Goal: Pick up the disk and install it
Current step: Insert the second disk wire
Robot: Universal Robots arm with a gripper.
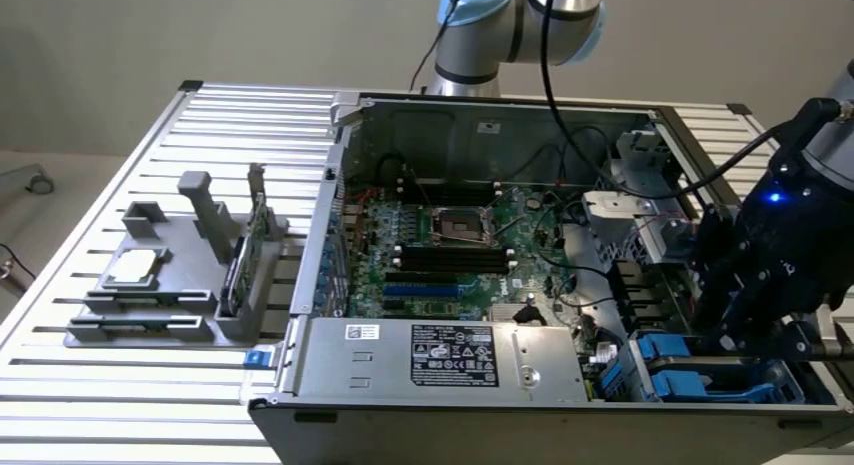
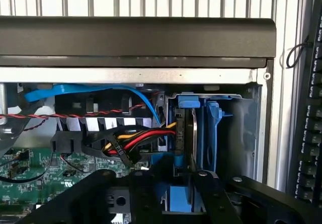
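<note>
The disk (image 2: 188, 133) stands edge-on in the drive bay at the computer case's corner: a thin silver-grey edge between blue carrier rails (image 2: 179, 200). My gripper (image 2: 180, 186) is right over it, its black fingers (image 2: 214, 194) on either side of the blue rail with a narrow gap, open. In the exterior view the gripper (image 1: 747, 330) hangs over the blue carriers (image 1: 681, 373) at the case's near corner, on the exterior view's right.
Beside the bay lies a bundle of red, yellow and black power cables (image 2: 132, 139) and a blue data cable (image 2: 100, 90). The case holds the motherboard (image 1: 454, 255) and a grey power supply (image 1: 441, 355). A grey fixture with a chip (image 1: 138, 268) sits on the slatted table (image 1: 80, 185).
</note>
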